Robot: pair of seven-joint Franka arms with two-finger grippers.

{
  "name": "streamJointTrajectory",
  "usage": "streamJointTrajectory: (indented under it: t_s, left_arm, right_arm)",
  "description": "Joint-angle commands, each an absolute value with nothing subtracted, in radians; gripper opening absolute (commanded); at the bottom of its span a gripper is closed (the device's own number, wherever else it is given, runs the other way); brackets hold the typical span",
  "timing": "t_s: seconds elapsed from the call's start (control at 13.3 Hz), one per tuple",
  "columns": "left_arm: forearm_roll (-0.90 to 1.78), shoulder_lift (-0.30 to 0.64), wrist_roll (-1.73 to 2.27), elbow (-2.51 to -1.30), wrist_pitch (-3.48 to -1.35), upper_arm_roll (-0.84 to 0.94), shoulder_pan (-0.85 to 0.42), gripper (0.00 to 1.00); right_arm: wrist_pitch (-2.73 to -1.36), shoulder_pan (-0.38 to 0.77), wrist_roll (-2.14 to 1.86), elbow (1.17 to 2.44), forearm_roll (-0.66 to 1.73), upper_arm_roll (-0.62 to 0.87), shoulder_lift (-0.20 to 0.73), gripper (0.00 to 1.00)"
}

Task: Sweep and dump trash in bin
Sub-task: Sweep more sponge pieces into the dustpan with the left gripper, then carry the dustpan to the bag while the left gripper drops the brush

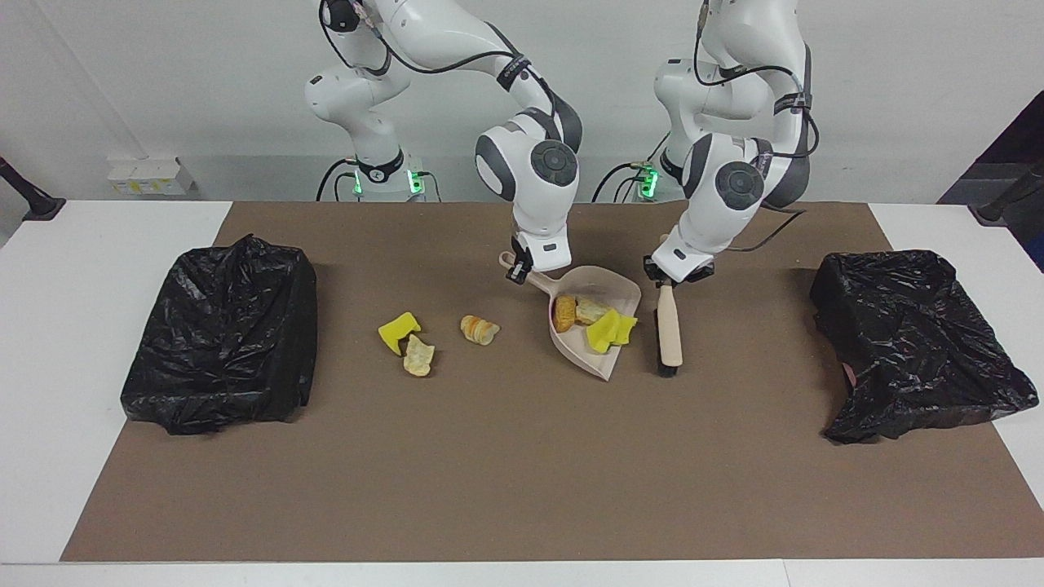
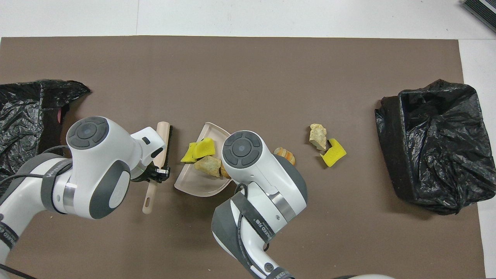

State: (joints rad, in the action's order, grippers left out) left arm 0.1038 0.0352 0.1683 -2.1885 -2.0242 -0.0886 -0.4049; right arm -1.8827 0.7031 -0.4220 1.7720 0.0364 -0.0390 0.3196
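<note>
My right gripper point(image 1: 519, 270) is shut on the handle of the beige dustpan point(image 1: 602, 284), which rests on the mat. In the pan lie two tan bread lumps point(image 1: 564, 312) and yellow foam point(image 1: 612, 329). My left gripper point(image 1: 677, 275) is shut on the beige, black-bristled brush point(image 1: 669, 330), which hangs beside the pan toward the left arm's end, bristles facing the pan point(image 2: 193, 186). Three trash pieces lie loose toward the right arm's end: a bread lump point(image 1: 479, 329), a yellow wedge point(image 1: 399, 330) and a tan lump point(image 1: 418, 356). In the overhead view the arm hides the right gripper.
Two bins lined with black bags stand on the brown mat, one at the right arm's end point(image 1: 224, 334) and one at the left arm's end point(image 1: 913, 342). A white table border surrounds the mat.
</note>
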Motion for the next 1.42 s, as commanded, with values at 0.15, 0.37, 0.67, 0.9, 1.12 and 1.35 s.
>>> streamJointTrajectory:
  t_s: [0.15,0.37,0.67,0.9,1.12,1.35]
  left_arm:
    - [0.106,0.014,0.199,-2.214,-2.023,-0.083,-0.397,0.0]
    - [0.106,-0.024,0.365,-2.264,-2.017,-0.077,-0.455,0.0]
    - [0.106,-0.06,0.564,-2.305,-2.051,-0.074,-0.578,0.0]
    - [0.106,-0.084,0.74,-2.319,-2.068,-0.071,-0.71,0.0]
    - [0.106,-0.161,0.821,-2.432,-2.211,-0.071,-0.852,0.0]
    - [0.106,-0.169,0.869,-2.505,-2.335,-0.069,-0.925,0.0]
  right_arm:
    - [-1.882,0.678,-0.394,1.769,0.028,-0.035,0.267,0.0]
    - [-1.882,0.605,-0.422,1.769,0.028,-0.034,0.186,0.0]
    - [-1.806,0.471,-0.512,1.75,0.041,-0.037,0.079,0.0]
    - [-1.697,0.35,-0.598,1.721,0.046,-0.04,0.025,0.0]
    - [-1.62,0.229,-0.728,1.683,0.046,-0.043,0.011,0.0]
    - [-1.557,0.1,-0.848,1.669,0.045,-0.044,0.003,0.0]
